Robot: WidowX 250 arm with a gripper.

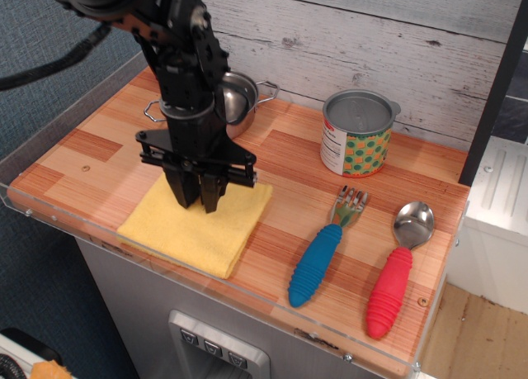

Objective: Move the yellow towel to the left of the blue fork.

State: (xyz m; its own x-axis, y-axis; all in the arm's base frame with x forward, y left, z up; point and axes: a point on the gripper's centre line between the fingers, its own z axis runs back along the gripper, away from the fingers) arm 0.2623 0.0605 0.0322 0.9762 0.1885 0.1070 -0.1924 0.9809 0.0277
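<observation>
At the left of the frame the yellow towel [195, 227] is lying flat on the wooden table [99, 160], near the front edge in the lower left, and the pincer [198, 204] is standing straight down on the upper middle of the cloth. Its fingers are sitting close together, narrow, with their tips meeting the fabric, but whether they are pinching a fold or only pressing on it I cannot tell. That upright, tip-down pose is likely how the arm is dragging soft cloth across the boards rather than lifting it. So the towel is lying directly beneath the pincer, spreading out mostly below and to the left of it. Behind the arm a steel pot [235, 97] is peeking out in the upper middle. Further right, the blue fork [322, 256] is lying well apart from the towel's right edge, with bare wood between them, which suggests the task is nearly done. A tin can [356, 134] is standing above the fork, and a red-handled spoon [397, 274] is lying at the far right.
</observation>
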